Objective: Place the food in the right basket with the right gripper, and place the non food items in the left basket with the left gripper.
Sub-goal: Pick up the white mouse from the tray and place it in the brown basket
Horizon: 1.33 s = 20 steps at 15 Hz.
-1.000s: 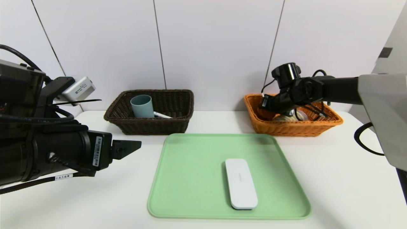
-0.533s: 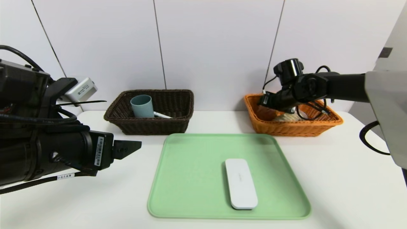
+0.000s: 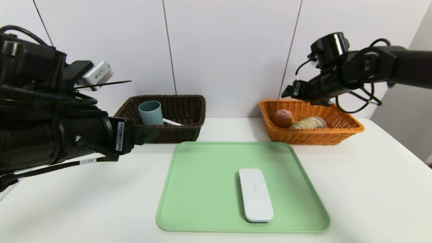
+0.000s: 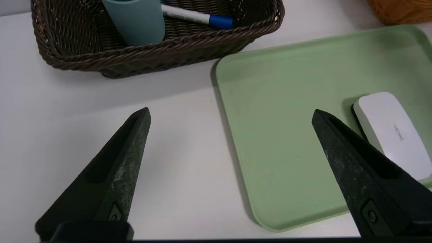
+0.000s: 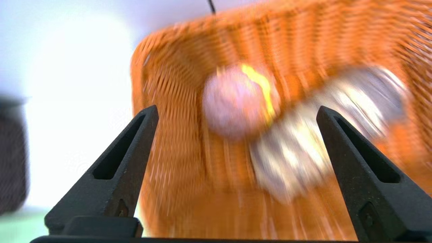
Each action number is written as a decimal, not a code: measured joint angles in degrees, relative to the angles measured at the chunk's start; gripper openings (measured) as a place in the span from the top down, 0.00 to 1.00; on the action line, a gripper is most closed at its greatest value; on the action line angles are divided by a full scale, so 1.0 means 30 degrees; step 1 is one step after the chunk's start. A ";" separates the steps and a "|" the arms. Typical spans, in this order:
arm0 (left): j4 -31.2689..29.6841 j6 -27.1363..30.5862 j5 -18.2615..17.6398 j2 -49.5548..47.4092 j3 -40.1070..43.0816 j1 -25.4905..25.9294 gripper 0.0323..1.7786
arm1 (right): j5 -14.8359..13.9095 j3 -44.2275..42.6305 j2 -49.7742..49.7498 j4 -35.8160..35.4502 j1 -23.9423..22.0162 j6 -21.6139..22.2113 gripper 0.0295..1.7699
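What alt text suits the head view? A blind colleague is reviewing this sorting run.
A white case lies on a green tray; behind, a brown basket holds a cup and an orange basket holds two breads, right gripper open above.

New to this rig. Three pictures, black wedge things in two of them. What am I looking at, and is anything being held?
It is a two-armed robot sorting things into baskets. One picture looks down from its head; the other two come from cameras on its wrists, and the black wedges there are each hand's fingers.

The left hand hangs open over the white table, beside the green tray. The right hand is open above the orange basket. Neither holds anything.

The orange basket contains a round bun and a bread loaf. The brown basket contains a grey-blue cup and a pen. A flat white case lies on the tray.
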 joint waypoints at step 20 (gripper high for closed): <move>1.0829 -0.8160 0.2812 1.5129 -1.7140 -0.7928 0.05 | 0.4836 1.1276 -1.5263 0.7131 -0.5400 -0.7757 0.04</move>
